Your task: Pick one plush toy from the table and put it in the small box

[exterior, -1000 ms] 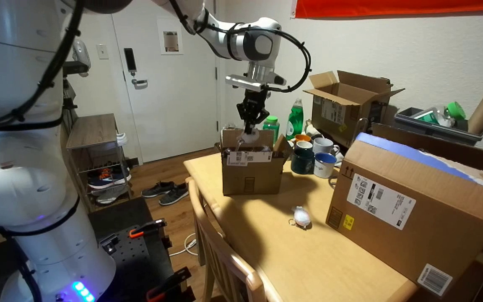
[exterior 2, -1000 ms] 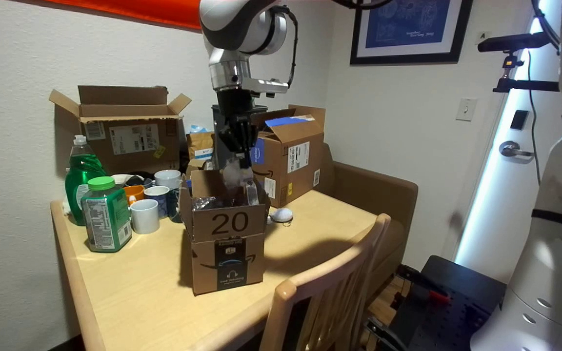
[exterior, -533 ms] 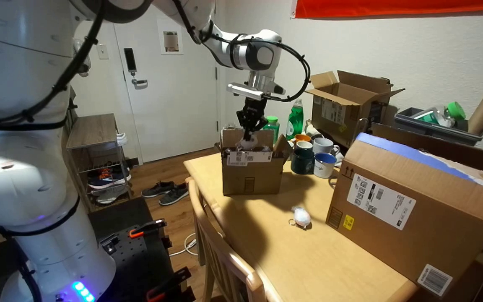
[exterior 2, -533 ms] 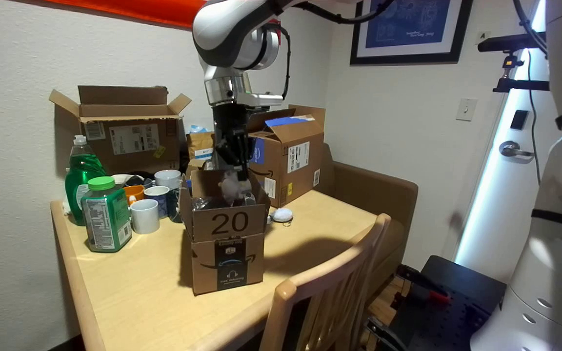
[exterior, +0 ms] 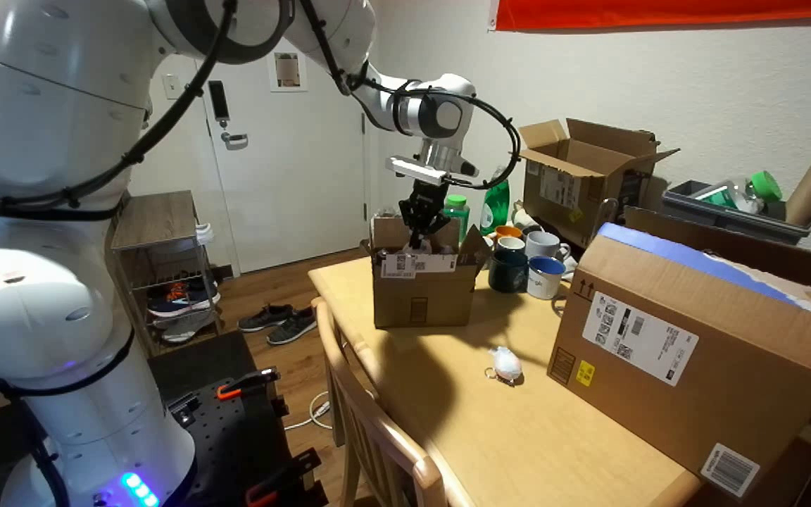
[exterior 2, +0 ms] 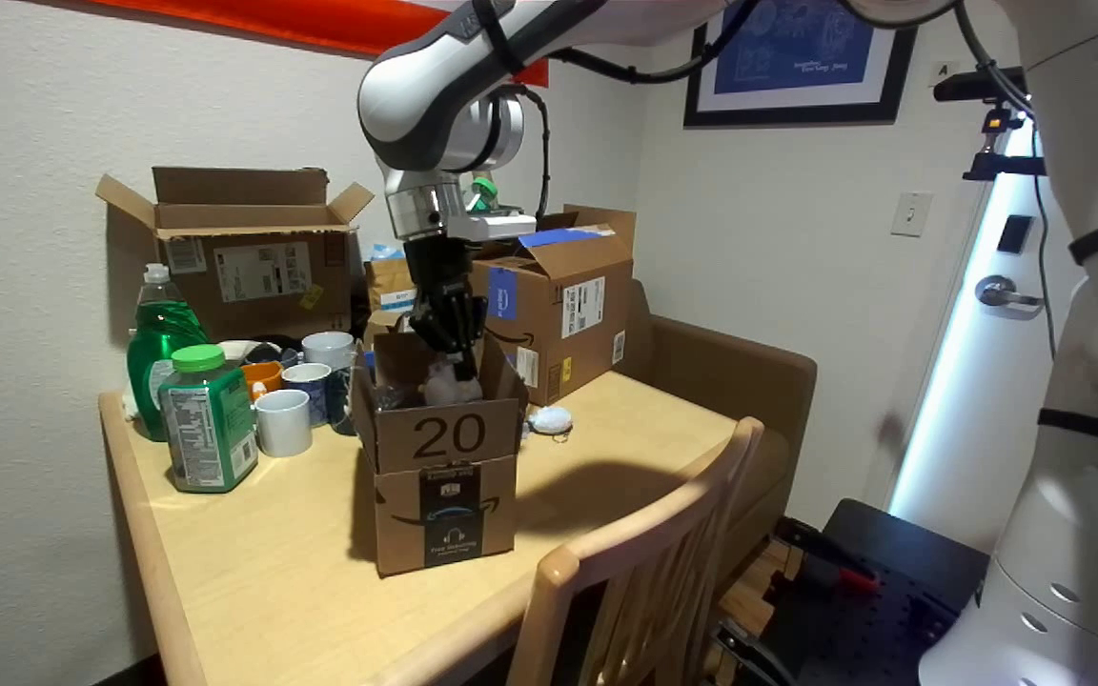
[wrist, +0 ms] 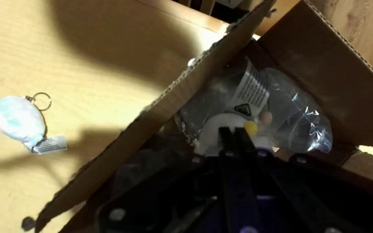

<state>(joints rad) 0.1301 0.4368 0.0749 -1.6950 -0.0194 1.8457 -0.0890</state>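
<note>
The small box stands open on the table, its white label showing in an exterior view. It also shows in an exterior view and the wrist view. My gripper points down into its opening, fingertips nearly together. It is shut on the pale plush toy, which has a yellow spot and a paper tag. In an exterior view the plush toy hangs just inside the rim, partly hidden by the box wall. Clear plastic lies in the box beside it.
A smaller round white toy with a key ring lies on the table. A big labelled carton stands on the same side. Mugs, a green jar and a wide-flapped carton are behind. A chair stands at the table edge.
My gripper has moved down with the plush toy, from above the small box to inside its opening. The small box and the round white toy have not moved.
</note>
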